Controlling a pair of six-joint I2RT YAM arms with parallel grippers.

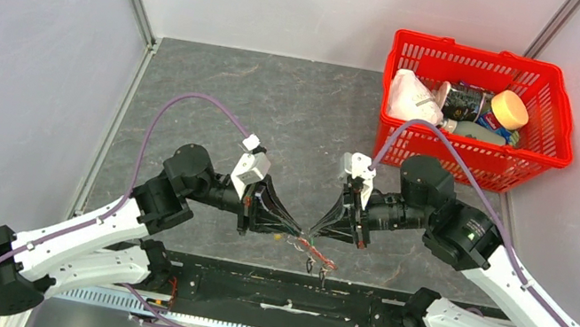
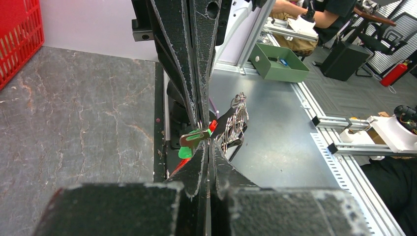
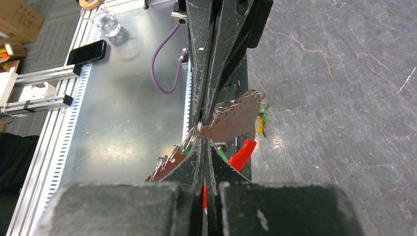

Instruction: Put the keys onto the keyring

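Observation:
My two grippers meet tip to tip high above the table's near edge, left gripper [image 1: 297,237] and right gripper [image 1: 313,231]. Both are shut. The keyring [image 1: 317,254] slants down to the right from the left gripper's tip, its red part showing [image 2: 179,167] [image 3: 242,151]. The left gripper [image 2: 209,141] looks shut on the keyring. A flat brownish key [image 3: 237,119] with a green tag [image 2: 186,154] sticks out sideways at the right gripper [image 3: 204,132], which seems shut on its end. More keys [image 2: 237,121] hang from small wire rings on the loop, one with a yellow tag [image 3: 258,129].
A red basket [image 1: 560,121] with bottles and a bag stands at the back right of the grey table [image 1: 294,119]. Below the keyring run the black base rail [image 1: 291,290] and a metal shelf [image 2: 285,147]. Purple cables arc over both arms.

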